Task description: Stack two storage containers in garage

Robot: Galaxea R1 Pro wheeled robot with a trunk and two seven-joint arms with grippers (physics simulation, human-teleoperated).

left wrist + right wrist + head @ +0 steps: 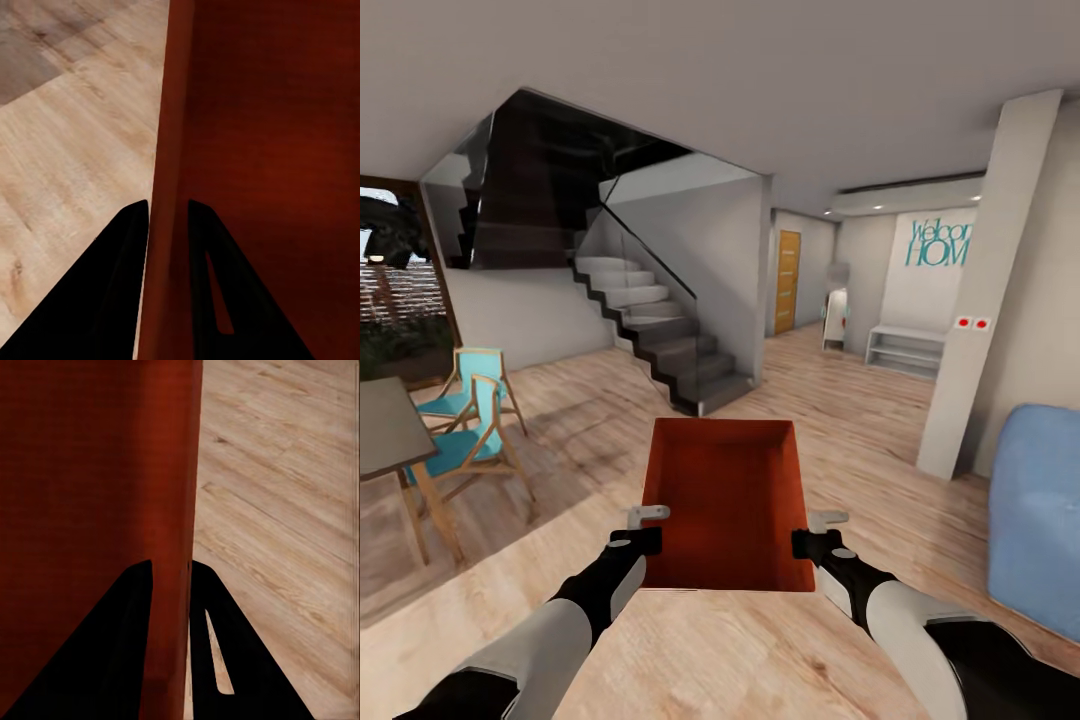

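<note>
- The robot holds one orange-red, open-topped rectangular storage container in front of its trunk, lifted clear above the light wood plank floor, with its long axis pointing away from the robot.
- The left gripper pinches the container's left wall near the near corner; in the left wrist view its two dark fingers sit one on each side of the wall's top edge, closed onto it.
- The right gripper does the same on the right wall, its dark fingers straddling that wall and clamped to it.
- Ahead lie a dark staircase with a glass balustrade, a pale square pillar to the right, a blue sofa at the near right, and turquoise wooden chairs beside a grey table at the left. A wooden door stands far off down the hall.
- Only this one container is in view here; the garage is not visible.
- Risks, as a judgement: both grips sit at the near end, so the far end is unsupported and the box could tip or slip from the thin walls if the base jolts.
- Uneven arm motion could twist the box free of one gripper.
- The box also hides the floor directly ahead, and a tight turn could clip the pillar or the stair foot.
</note>
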